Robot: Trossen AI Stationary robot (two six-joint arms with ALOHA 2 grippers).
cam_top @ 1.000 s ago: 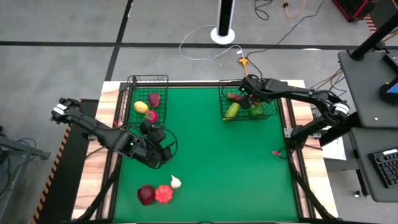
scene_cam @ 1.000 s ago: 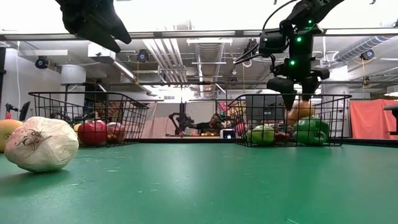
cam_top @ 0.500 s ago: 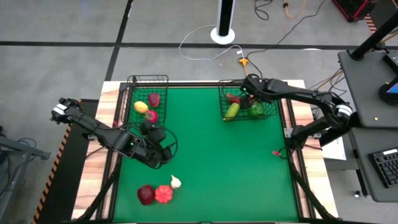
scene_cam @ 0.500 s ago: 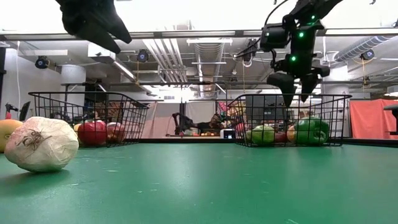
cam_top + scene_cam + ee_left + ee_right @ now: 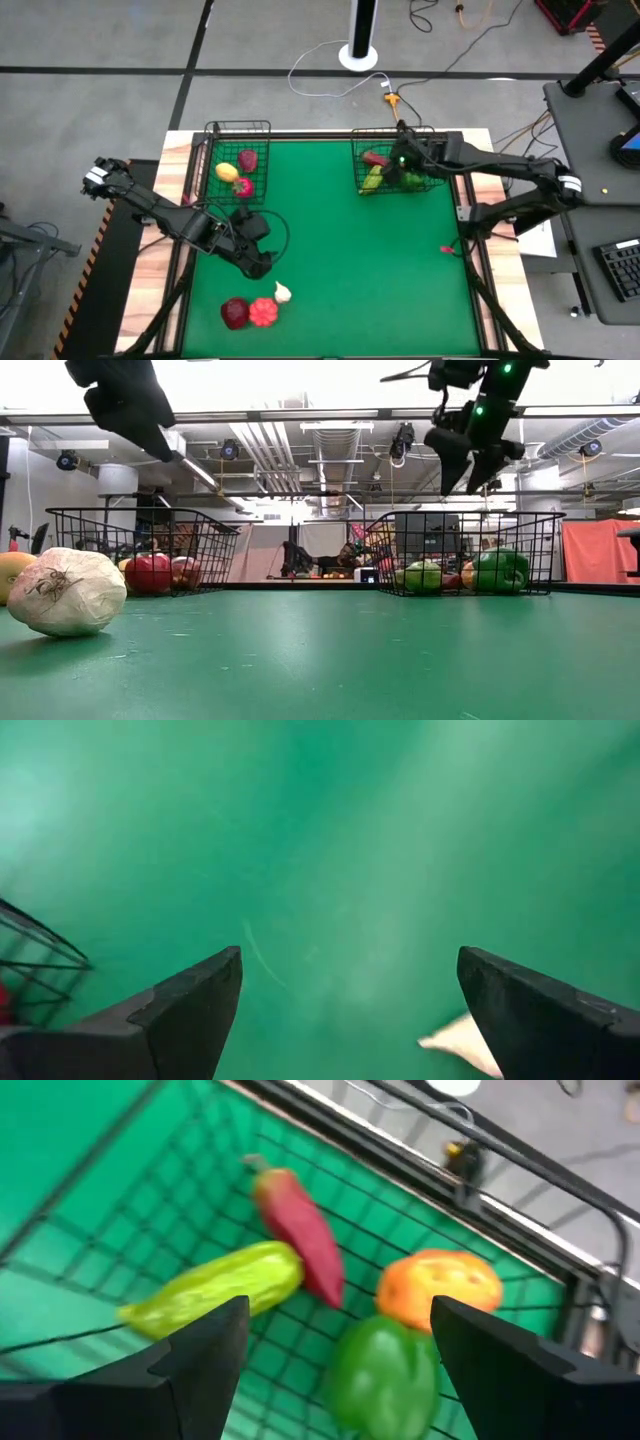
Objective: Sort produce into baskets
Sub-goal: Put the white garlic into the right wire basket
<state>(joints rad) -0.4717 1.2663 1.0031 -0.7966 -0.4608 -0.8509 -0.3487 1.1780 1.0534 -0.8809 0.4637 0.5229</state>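
Observation:
Two black wire baskets stand at the far side. The left basket [image 5: 238,150] holds yellow, red and maroon pieces. The right basket [image 5: 398,168] holds a green cucumber [image 5: 215,1290], a red piece [image 5: 300,1230], an orange piece [image 5: 440,1285] and a green pepper [image 5: 385,1370]. A white garlic [image 5: 283,292], a red tomato [image 5: 263,312] and a maroon piece [image 5: 235,313] lie on the green mat near the front left. My left gripper [image 5: 262,266] is open and empty, above the mat just beyond the garlic [image 5: 465,1045]. My right gripper [image 5: 465,460] is open and empty above the right basket.
The baskets' wire walls [image 5: 470,550] rise above the mat. The middle and right of the green mat [image 5: 370,270] are bare. Wooden table edges and cables lie outside the mat.
The orange piece that hung under my right gripper has dropped into the right basket, and that gripper has risen well above the basket rim. My left gripper has moved a little toward the table's near edge, toward the white garlic.

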